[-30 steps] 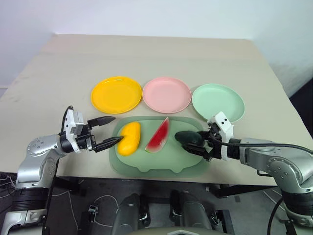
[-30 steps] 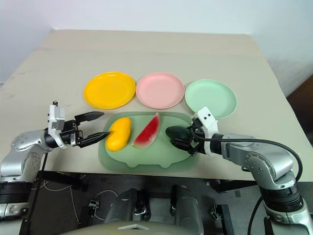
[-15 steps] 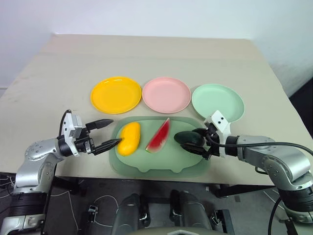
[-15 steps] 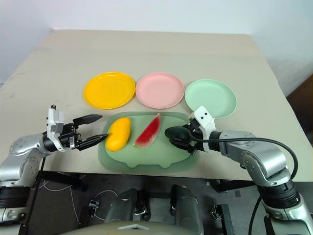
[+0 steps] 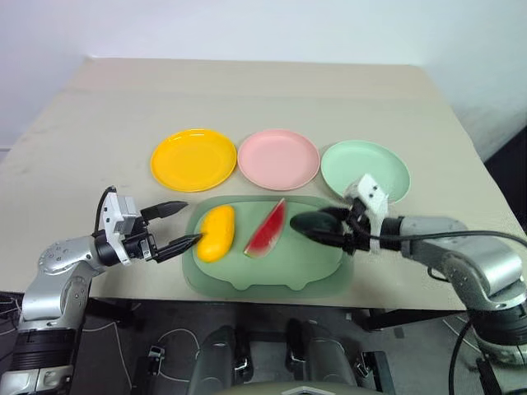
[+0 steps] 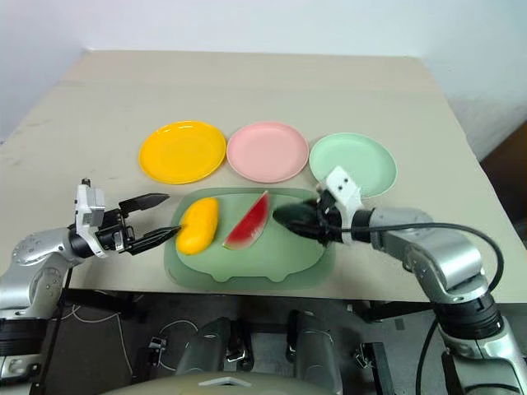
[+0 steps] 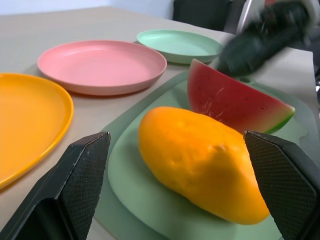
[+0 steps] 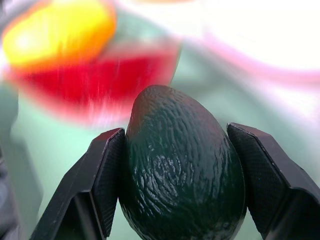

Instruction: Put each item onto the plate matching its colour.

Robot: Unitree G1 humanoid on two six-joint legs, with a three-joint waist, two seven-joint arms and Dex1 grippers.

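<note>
The dark green avocado (image 5: 315,223) hangs just above the right end of the mat, with my right gripper (image 8: 181,172) shut on it, a finger on each side. A yellow mango (image 5: 217,233) and a red watermelon wedge (image 5: 268,229) lie on the mat. My left gripper (image 5: 191,220) is open just left of the mango, its fingers (image 7: 82,172) apart with nothing between them. Behind the mat stand the yellow plate (image 5: 193,159), the pink plate (image 5: 278,158) and the light green plate (image 5: 365,169), all bare.
A large green pig-shaped mat (image 5: 272,276) lies near the table's front edge. The beige table (image 5: 263,95) stretches open behind the plates. The light green plate is just behind my right gripper.
My right gripper has risen with the avocado, lifting it off the mat and a little toward the plates. The left gripper has stayed beside the mango.
</note>
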